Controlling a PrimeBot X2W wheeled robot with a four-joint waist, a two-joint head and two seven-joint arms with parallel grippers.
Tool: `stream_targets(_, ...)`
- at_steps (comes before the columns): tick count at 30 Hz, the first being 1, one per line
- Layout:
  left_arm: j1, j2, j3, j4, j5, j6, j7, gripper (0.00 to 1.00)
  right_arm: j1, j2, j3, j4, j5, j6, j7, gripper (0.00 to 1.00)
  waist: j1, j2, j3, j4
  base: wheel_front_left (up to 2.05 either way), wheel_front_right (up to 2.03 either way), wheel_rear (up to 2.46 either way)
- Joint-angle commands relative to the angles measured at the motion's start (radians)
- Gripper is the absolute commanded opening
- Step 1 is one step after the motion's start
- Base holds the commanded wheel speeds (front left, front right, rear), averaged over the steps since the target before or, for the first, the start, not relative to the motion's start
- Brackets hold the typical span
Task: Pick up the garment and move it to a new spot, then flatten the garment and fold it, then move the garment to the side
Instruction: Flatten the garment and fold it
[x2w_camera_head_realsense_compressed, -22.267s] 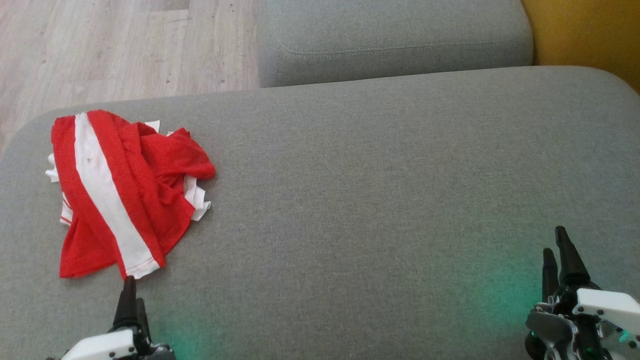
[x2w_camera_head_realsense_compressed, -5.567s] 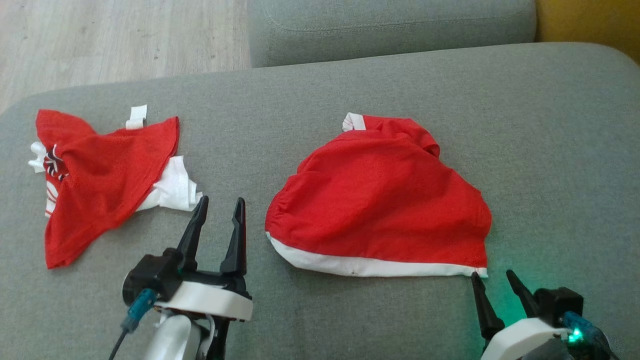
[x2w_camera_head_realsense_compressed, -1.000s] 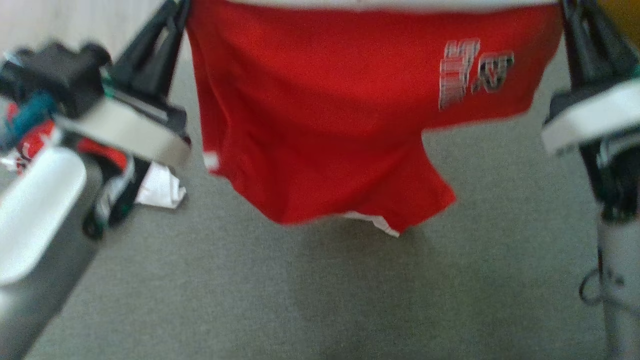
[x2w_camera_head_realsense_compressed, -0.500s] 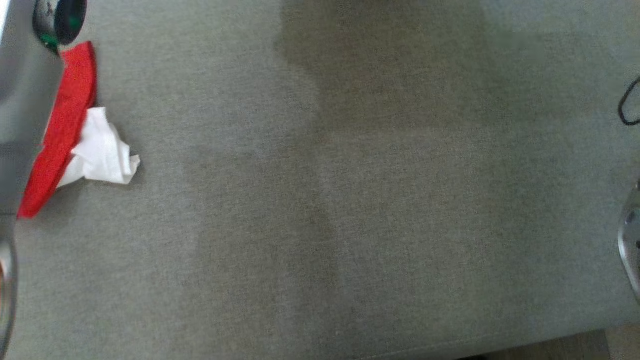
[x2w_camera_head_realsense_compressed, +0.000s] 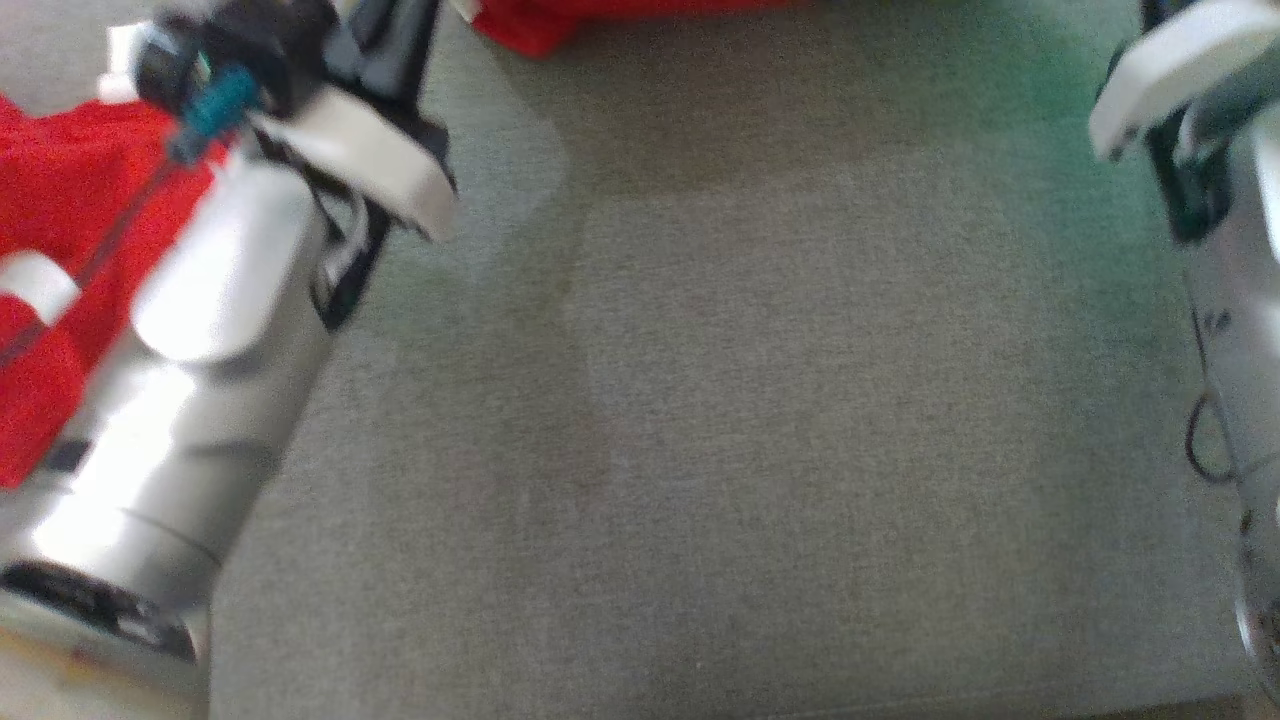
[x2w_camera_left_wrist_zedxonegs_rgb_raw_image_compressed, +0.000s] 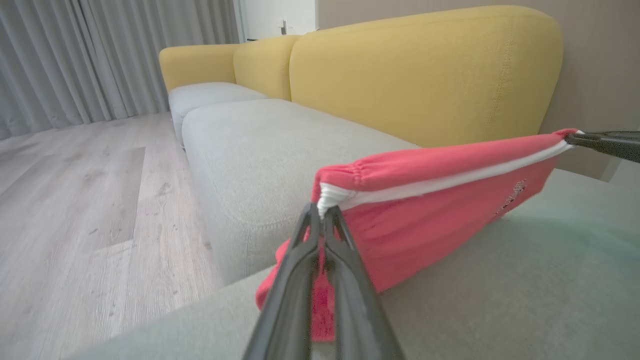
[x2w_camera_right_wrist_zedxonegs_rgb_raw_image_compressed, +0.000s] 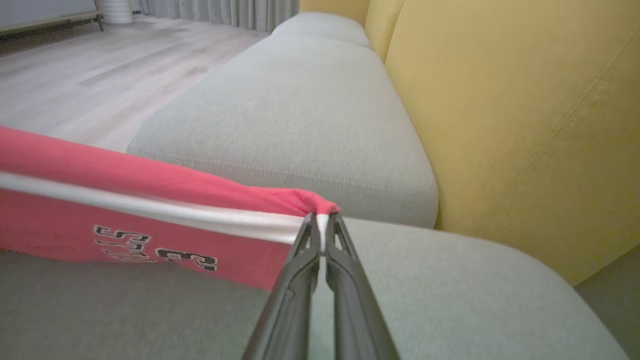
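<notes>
Cloth (x2w_camera_head_realsense_compressed: 50, 230), red and crumpled, is lying on the grey cushion (x2w_camera_head_realsense_compressed: 760, 420) just outside your left arm (x2w_camera_head_realsense_compressed: 200, 330). Your left gripper (x2w_camera_left_wrist_zedxonegs_rgb_raw_image_compressed: 322, 217) is pinching the gathered corner of the red garment (x2w_camera_left_wrist_zedxonegs_rgb_raw_image_compressed: 440, 210), tips pressed together on it. From there the garment is stretching rightward, taut along its white band (x2w_camera_left_wrist_zedxonegs_rgb_raw_image_compressed: 450, 182), and hanging down toward the cushion beneath both grippers; you cannot tell whether its lower edge is touching. Your right gripper (x2w_camera_right_wrist_zedxonegs_rgb_raw_image_compressed: 322, 225) is clamping the band's opposite corner, tips closed on it. Beyond those fingers, the yellow backrest (x2w_camera_right_wrist_zedxonegs_rgb_raw_image_compressed: 525, 100) is rising behind the cushion.
</notes>
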Motion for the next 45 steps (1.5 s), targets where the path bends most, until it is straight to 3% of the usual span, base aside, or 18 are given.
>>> stream_targets(1,-0.003,0.039,0.029,-0.009,-0.013,-0.002,-0.02,0.0,0.027,-0.037,0.039,-0.004,0.037,-0.001,-0.002,0.0,-0.0002,0.0001,-0.026,0.023,0.0,0.0,0.0)
stream_targets(8,0.167,0.047,-0.018,-0.041,-0.032,-0.019,-0.028,0.0,0.148,-0.098,0.218,0.013,0.183,-0.001,0.053,0.0,-0.0002,0.0001,-0.098,0.036,0.0,0.0,0.0)
stream_targets(17,0.373,0.115,-0.103,-0.146,-0.038,-0.022,-0.029,0.0,0.295,-0.238,0.482,-0.14,0.43,-0.001,0.204,0.0,-0.0002,0.0001,-0.197,0.022,0.0,0.0,0.0)
stream_targets(24,0.499,0.132,-0.123,-0.201,-0.05,0.018,-0.026,0.0,0.407,-0.36,0.629,-0.292,0.618,-0.001,0.326,0.0,-0.0002,0.0001,-0.308,-0.004,0.0,0.0,0.0)
stream_targets(28,0.603,0.148,-0.135,-0.275,-0.063,0.067,-0.016,0.0,0.484,-0.445,0.705,-0.405,0.728,-0.001,0.403,0.0,-0.0002,0.0001,-0.384,-0.031,0.0,0.0,0.0)
stream_targets(38,0.755,0.214,-0.163,-0.531,-0.078,0.161,0.059,0.0,0.638,-0.601,0.693,-0.591,0.9,-0.001,0.506,0.0,-0.0002,0.0001,-0.438,-0.041,0.0,0.0,0.0)
stream_targets(45,0.776,0.247,-0.168,-0.663,-0.077,0.203,0.114,0.0,0.681,-0.64,0.608,-0.668,0.885,-0.001,0.483,0.0,-0.0002,0.0001,-0.432,-0.029,0.0,0.0,0.0)
